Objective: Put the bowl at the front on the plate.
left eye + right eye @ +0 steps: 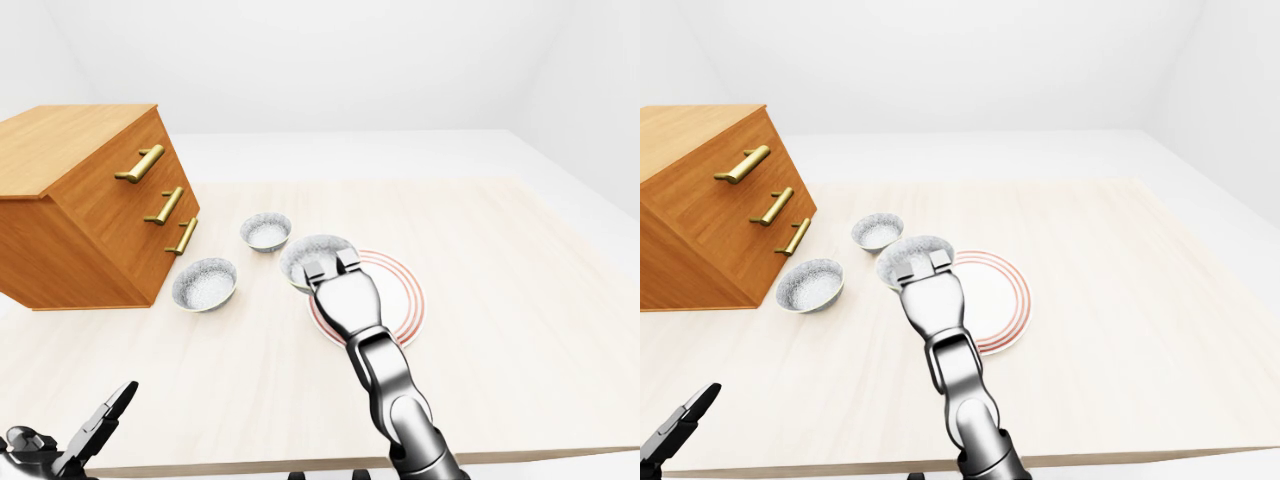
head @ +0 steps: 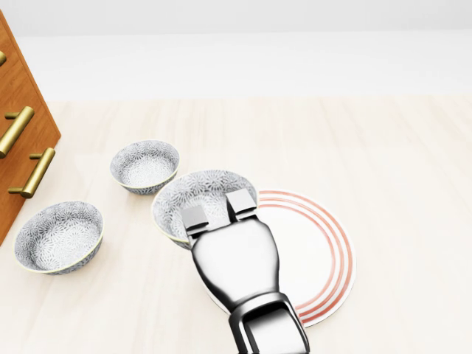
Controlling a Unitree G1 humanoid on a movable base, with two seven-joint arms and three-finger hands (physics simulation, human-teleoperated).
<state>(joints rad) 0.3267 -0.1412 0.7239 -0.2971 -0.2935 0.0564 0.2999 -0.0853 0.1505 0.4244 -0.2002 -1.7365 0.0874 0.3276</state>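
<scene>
A patterned grey bowl (image 2: pixel 209 187) sits over the left edge of the white plate with red rings (image 2: pixel 325 252), in the middle of the head view. My right hand (image 2: pixel 217 210) reaches up from the bottom of the view, and two fingers (image 2: pixel 240 202) hook over the bowl's near rim into its hollow. The thumb is hidden beneath, so the hand looks shut on the rim. My left hand (image 1: pixel 98 425) hangs at the lower left corner of the left-eye view, fingers spread and holding nothing.
Two more patterned bowls stand left of the plate, one (image 2: pixel 145 166) higher in the head view and one (image 2: pixel 59 237) lower left. A wooden drawer chest with brass handles (image 1: pixel 82 212) fills the left side. The table's near edge (image 1: pixel 250 464) runs along the bottom.
</scene>
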